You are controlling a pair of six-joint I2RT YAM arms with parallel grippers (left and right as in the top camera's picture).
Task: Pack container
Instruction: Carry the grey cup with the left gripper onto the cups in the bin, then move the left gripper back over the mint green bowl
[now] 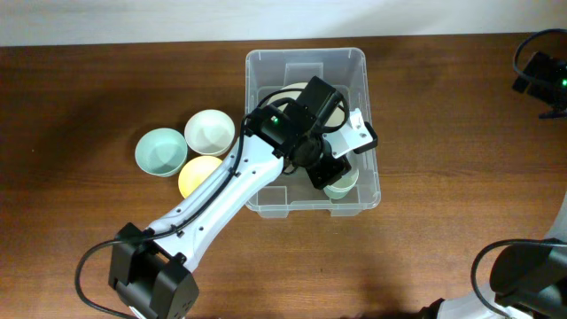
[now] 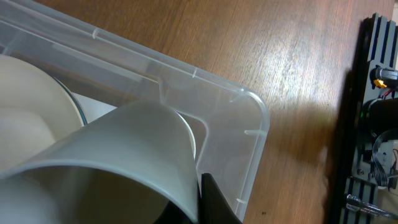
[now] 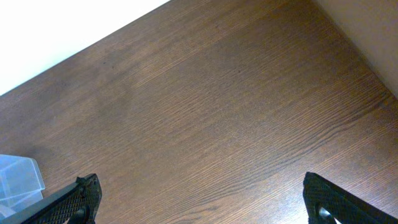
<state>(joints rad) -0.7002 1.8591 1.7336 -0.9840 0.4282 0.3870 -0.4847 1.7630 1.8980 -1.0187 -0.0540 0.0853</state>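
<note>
Left gripper (image 1: 331,174) clamped a pale bowl (image 2: 118,155) inside the container (image 1: 306,55); right gripper (image 3: 199,200) gaped wide, well apart from the container.

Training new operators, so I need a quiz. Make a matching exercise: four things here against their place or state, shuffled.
1. yellow bowl
2. mint bowl
3. pale green bowl
4. right gripper

A. open above bare table
B. in the container, held by the left gripper
C. partly under the left arm
D. leftmost bowl on the table

Pairs: 1-C, 2-D, 3-B, 4-A.
</note>
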